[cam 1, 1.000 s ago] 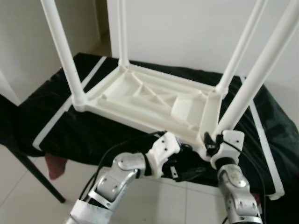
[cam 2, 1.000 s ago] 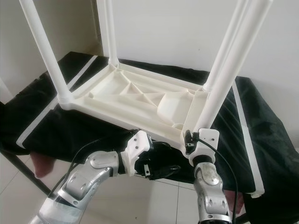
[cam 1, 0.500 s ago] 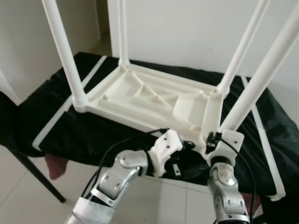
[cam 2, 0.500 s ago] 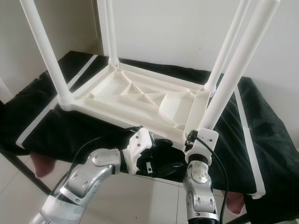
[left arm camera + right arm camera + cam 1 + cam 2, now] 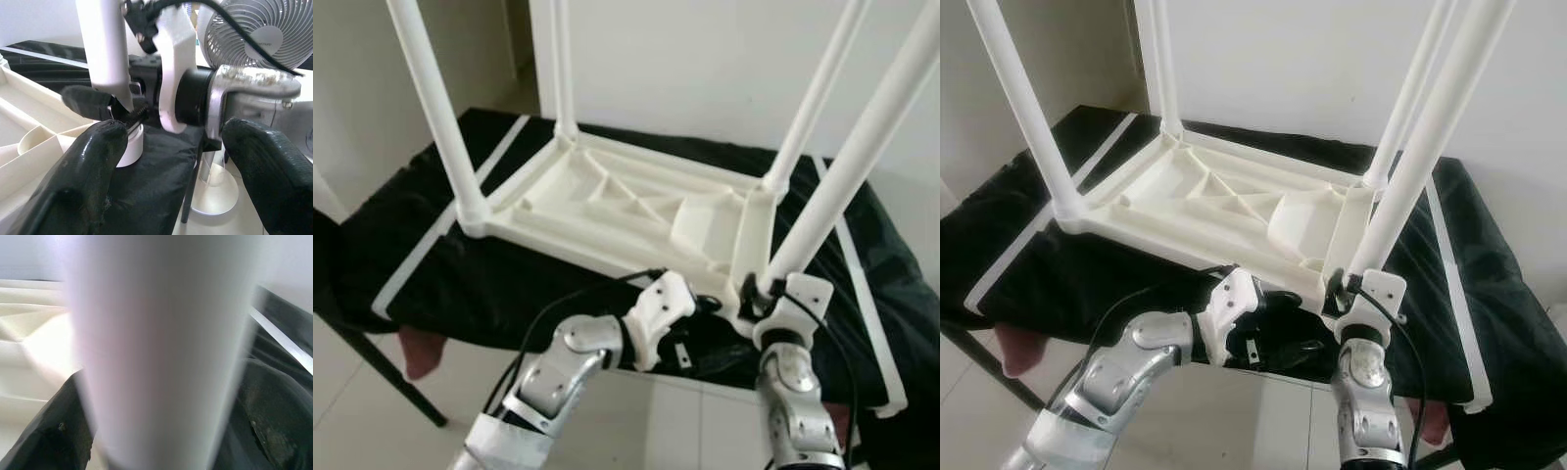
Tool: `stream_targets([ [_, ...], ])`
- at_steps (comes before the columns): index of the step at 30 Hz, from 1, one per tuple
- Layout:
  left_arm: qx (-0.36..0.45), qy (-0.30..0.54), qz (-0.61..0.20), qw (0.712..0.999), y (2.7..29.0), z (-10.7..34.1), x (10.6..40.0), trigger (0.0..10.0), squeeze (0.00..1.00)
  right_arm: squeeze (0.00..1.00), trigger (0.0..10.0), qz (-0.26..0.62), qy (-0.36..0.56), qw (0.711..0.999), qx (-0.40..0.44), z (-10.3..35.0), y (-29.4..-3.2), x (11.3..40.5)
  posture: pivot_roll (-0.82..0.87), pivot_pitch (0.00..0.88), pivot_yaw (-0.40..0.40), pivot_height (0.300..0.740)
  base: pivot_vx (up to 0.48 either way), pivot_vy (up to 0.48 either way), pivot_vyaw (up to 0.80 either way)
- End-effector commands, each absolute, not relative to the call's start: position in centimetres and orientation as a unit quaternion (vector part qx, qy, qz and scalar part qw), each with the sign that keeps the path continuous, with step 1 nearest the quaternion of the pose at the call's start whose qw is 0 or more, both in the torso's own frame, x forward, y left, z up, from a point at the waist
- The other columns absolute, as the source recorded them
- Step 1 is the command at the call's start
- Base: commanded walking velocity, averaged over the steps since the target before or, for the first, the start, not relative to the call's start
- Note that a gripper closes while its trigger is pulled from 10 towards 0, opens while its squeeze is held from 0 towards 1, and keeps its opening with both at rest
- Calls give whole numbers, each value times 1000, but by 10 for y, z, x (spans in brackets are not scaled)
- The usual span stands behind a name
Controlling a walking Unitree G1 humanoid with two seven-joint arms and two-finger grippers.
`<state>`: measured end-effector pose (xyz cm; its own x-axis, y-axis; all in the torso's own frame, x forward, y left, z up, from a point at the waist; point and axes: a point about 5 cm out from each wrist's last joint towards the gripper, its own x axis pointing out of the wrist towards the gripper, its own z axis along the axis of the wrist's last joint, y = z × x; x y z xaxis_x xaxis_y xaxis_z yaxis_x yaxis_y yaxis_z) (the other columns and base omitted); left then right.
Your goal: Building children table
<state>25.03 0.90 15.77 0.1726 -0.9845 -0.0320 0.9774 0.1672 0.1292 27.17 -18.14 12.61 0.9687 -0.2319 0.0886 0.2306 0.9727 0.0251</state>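
Observation:
A white plastic children's table lies upside down on a black-covered surface, with three white legs standing up from its corners. My right gripper is shut on the base of the fourth leg at the near right corner. The leg sits between its black fingers. In the left wrist view the leg's lower end sits at the round socket. My left gripper is open beside that corner, below the table's edge, with nothing between its fingers.
The black cloth has white stripes along its sides. A white fan stands on the floor beyond the corner. A dark chair leg slants at the left, with a reddish thing under the cloth. A wall rises behind.
The camera has shifted slightly. My right wrist has swayed left and back with the leg in its grip. My left gripper has barely moved.

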Motion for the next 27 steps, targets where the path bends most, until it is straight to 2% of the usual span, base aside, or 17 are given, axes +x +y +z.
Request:
stream_targets([
  [1, 62, -28, -643, 762, 8, 155, 249, 10000, 0, 1000, 10000, -101, -47, 994, 4, 125, -184, 268, -3, 0, -54, 740, 0, 0, 0],
  [2, 63, -28, -644, 762, 8, 155, 249, 10000, 0, 1000, 10000, -94, -49, 994, -1, 125, -185, 268, -4, 0, -54, 740, 0, 0, 0],
  [3, 63, -28, -644, 762, 8, 155, 249, 10000, 0, 929, 10000, -81, -46, 996, 4, 123, -186, 266, -3, 0, -54, 740, 0, 0, 0],
  [4, 62, -28, -644, 762, 8, 155, 249, 10000, 0, 0, 10000, -62, -44, 997, 1, 121, -187, 264, -3, 0, -54, 740, 0, 0, 0],
  [14, 62, -25, -643, 763, 10, 154, 248, 10000, 0, 0, 10000, 42, -39, 998, -25, 119, -205, 252, 0, 0, -53, 740, 0, 0, 0],
  [22, 62, -24, -645, 762, 9, 154, 248, 10000, 0, 0, 10000, 137, -20, 989, -44, 116, -222, 259, -2, 0, -44, 740, 0, 0, 0],
  [27, 63, -26, -643, 763, 9, 155, 249, 10000, 0, 0, 10000, 182, 1, 983, -40, 109, -220, 265, 1, 0, -45, 740, 0, 0, 0],
])
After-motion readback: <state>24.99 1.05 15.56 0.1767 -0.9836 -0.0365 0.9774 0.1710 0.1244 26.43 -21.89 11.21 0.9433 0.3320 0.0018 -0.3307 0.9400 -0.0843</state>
